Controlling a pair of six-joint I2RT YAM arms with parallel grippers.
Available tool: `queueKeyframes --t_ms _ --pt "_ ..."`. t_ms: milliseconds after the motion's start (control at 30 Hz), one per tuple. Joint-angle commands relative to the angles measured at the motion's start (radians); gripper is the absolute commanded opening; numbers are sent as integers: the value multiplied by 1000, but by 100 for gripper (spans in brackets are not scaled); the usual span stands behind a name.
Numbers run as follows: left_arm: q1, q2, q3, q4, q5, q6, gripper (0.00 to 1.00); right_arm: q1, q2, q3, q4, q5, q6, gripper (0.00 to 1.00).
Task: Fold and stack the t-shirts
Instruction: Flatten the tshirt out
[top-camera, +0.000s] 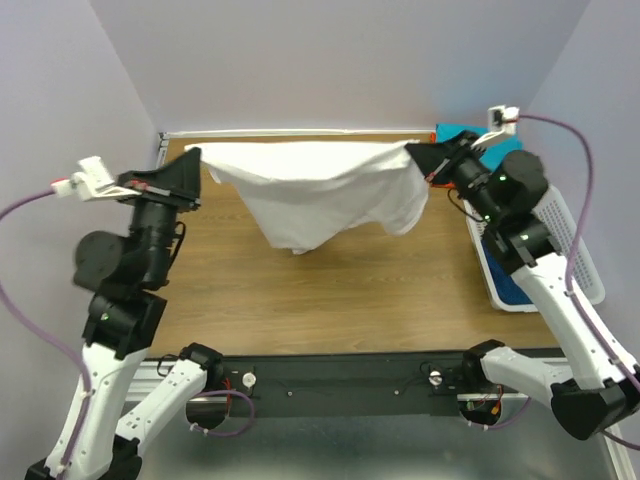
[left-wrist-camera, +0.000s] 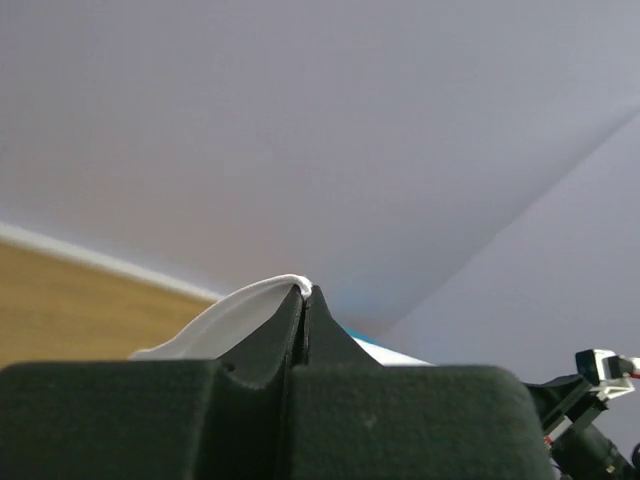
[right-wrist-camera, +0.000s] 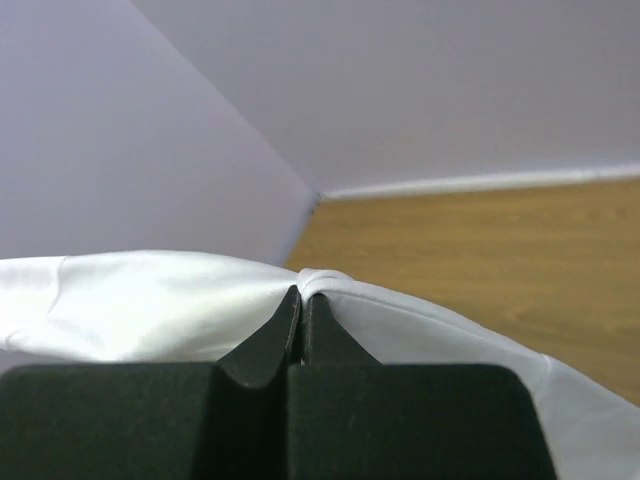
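Note:
The white t-shirt (top-camera: 320, 190) hangs stretched in the air between both grippers over the far part of the wooden table (top-camera: 330, 290). Its lower part sags towards the table. My left gripper (top-camera: 193, 153) is shut on its left corner; the cloth shows at the tips in the left wrist view (left-wrist-camera: 250, 305). My right gripper (top-camera: 412, 150) is shut on its right corner; the cloth (right-wrist-camera: 150, 305) spreads to both sides of the tips in the right wrist view. A teal shirt (top-camera: 460, 133) lies behind the basket at the right and a dark blue one (top-camera: 515, 285) in it.
A white lattice laundry basket (top-camera: 585, 265) stands along the table's right edge beneath my right arm. Lilac walls close the table on the left, back and right. A black rail (top-camera: 340, 375) with the arm bases runs along the near edge.

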Motion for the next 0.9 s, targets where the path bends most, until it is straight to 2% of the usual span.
queueKeyframes --t_ms 0,200,400,500,600,633,700,800,867 --pt "4 -19 166 68 72 69 0 3 -48 212 -87 -63 -79 1" --pt "4 5 367 117 226 85 0 3 -51 471 -189 -132 -117 1" --pt "4 39 444 110 211 103 0 3 -23 624 -223 -188 -139 1" --pt "4 70 443 97 158 106 0 3 33 664 -226 -151 -169 1" --pt "4 126 432 84 48 117 0 3 90 693 -226 -96 -194 1" --pt "4 148 430 74 -35 115 0 3 133 701 -228 -90 -214 1" --pt "4 237 436 57 -159 129 0 3 212 727 -228 -50 -244 1" --pt "7 399 479 24 -267 152 0 2 309 773 -228 22 -301 1" --pt "26 534 585 -31 -319 172 0 -1 414 857 -229 74 -344 1"
